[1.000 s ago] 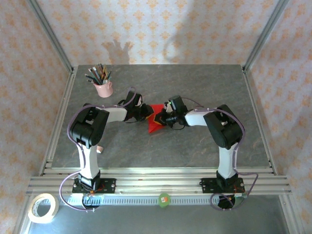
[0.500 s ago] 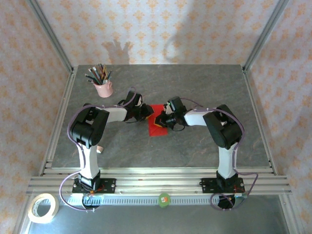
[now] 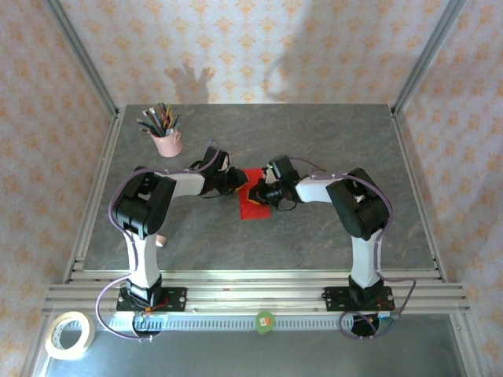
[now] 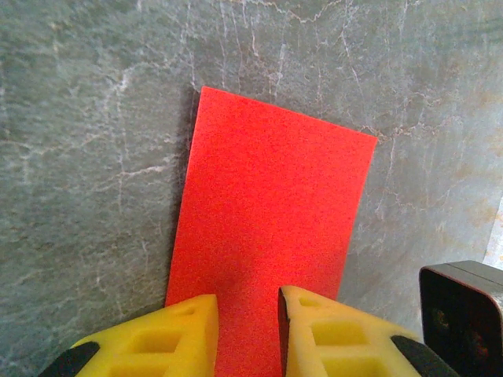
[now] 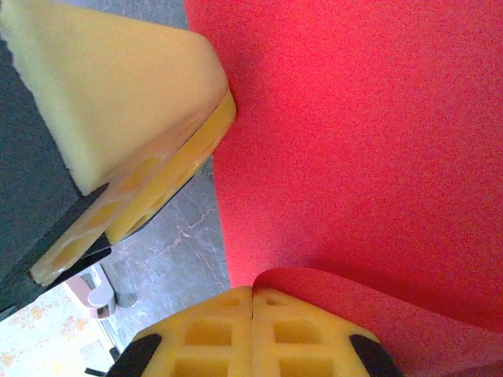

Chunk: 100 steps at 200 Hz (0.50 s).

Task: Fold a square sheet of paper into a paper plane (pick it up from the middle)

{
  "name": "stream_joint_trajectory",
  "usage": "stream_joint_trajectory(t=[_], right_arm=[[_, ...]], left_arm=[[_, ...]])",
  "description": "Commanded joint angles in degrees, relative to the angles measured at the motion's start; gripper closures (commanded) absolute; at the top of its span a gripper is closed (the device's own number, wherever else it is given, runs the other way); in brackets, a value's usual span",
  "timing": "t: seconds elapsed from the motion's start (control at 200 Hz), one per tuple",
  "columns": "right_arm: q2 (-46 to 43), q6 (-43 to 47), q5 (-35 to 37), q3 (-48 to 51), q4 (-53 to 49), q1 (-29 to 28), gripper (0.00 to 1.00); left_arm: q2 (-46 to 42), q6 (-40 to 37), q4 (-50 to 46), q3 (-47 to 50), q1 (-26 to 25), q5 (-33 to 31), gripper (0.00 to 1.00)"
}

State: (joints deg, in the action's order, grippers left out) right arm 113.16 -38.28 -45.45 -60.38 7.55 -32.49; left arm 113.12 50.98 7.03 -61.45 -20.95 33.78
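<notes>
Fingers of the left gripper stand slightly apart, with a narrow gap between the yellow pads and nothing caught in it. The red paper lies flat on the grey table. It is folded to a long rectangle that starts under the tips and runs straight ahead of them.

In the right wrist view, the right gripper has its pads pressed tight together, no gap. A curled flap of the red paper rises right at the tips and touches them. Cannot tell whether the edge is nipped between the pads. One left finger sits just beside, ahead and to the left of the right tips, at the paper's edge.

From overhead, the left gripper and right gripper are close together over the middle of the red paper. A pink cup of pencils stands well apart, behind the left arm.
</notes>
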Motion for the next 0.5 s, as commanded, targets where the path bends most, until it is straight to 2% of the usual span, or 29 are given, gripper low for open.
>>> stream_joint_trajectory(t=[0.0,0.325,0.495], right_arm=[[0.77,0.07,-0.16,-0.95,1.21,-0.57,0.97],[1.26,-1.44,1.04,-0.88,3.07,-0.56,0.97],[1.36,-1.44,2.38,-0.92,2.35,-0.58,0.97]], left_arm=[[3.55,0.31,-1.51,0.96,-1.25,-0.77,0.74],[2.81,0.42,-2.50,1.42,-1.27,-2.91,0.82],[2.70,0.34,-2.93,1.25,-1.28,-3.37,0.83]])
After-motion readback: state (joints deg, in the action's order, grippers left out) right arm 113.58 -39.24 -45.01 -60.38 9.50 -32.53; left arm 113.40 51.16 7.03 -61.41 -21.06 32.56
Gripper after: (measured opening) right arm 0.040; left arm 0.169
